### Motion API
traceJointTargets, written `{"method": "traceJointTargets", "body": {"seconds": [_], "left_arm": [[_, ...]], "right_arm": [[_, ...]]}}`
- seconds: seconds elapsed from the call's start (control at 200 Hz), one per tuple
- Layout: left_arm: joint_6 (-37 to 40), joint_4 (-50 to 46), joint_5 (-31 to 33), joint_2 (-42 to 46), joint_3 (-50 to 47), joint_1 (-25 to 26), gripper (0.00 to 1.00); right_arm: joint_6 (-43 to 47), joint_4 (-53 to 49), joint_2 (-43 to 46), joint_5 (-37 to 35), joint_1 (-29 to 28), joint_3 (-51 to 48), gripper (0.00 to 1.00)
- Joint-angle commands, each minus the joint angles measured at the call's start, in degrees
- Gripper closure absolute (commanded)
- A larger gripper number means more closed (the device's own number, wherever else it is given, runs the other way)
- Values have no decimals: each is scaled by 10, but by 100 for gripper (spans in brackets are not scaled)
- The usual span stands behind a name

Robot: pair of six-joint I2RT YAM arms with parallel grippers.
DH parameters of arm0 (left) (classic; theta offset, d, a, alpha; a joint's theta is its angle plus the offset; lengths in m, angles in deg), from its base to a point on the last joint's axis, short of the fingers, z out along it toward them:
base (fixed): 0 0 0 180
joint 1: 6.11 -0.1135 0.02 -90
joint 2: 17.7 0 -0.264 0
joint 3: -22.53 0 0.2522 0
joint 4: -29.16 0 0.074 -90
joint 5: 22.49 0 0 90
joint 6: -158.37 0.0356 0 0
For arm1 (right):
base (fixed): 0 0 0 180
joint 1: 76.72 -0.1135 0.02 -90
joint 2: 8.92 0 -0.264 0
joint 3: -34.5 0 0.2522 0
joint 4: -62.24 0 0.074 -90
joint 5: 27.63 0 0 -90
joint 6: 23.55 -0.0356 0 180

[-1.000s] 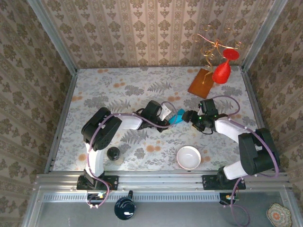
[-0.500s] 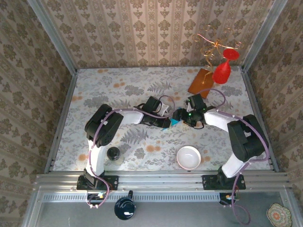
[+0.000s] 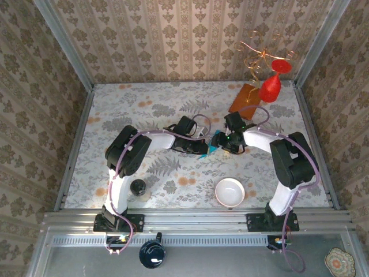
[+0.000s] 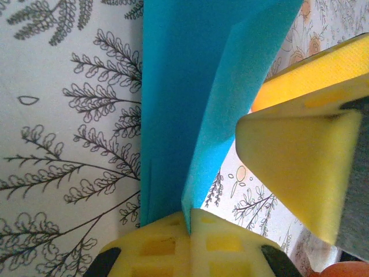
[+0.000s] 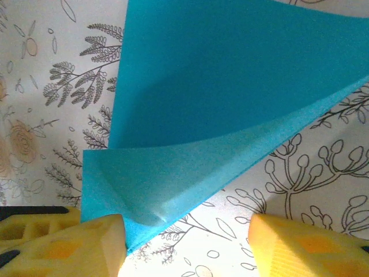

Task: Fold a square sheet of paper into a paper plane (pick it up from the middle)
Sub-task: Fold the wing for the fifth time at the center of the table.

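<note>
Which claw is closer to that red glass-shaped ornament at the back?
Right. The right claw lies toward the robot and left of the red ornament; the left claw is farther left, pinching the blue paper.

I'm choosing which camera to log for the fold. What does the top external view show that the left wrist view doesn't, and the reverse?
Top external: the white bowl, the red ornament and the orange-brown board. Left wrist: the left gripper shut on the teal paper, whose creased layers splay apart. Both: the teal paper and the floral table.
</note>
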Motion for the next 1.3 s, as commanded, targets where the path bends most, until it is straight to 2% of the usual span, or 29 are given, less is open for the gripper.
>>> {"method": "traceJointTargets", "body": {"seconds": [0.0,0.21,0.415,0.46,0.925,1.295], "left_arm": [[-14,-34,6,-23,-13,-2,100],[-13,-30,6,-15,-18,-4,100],[-15,-27,6,-3,-24,-4,95],[-15,-26,-11,1,-23,-5,94],[-15,-22,-14,48,-42,-13,82],[-16,-24,-11,69,-57,-17,78]], "right_arm": [[17,-32,-39,-52,-6,14,40],[27,-80,-89,-99,-22,48,43],[27,-114,-130,-128,-35,81,44],[27,-118,-136,-131,-36,87,44],[26,-131,-165,-132,-38,111,41],[27,-128,-165,-117,-35,115,41]]}}
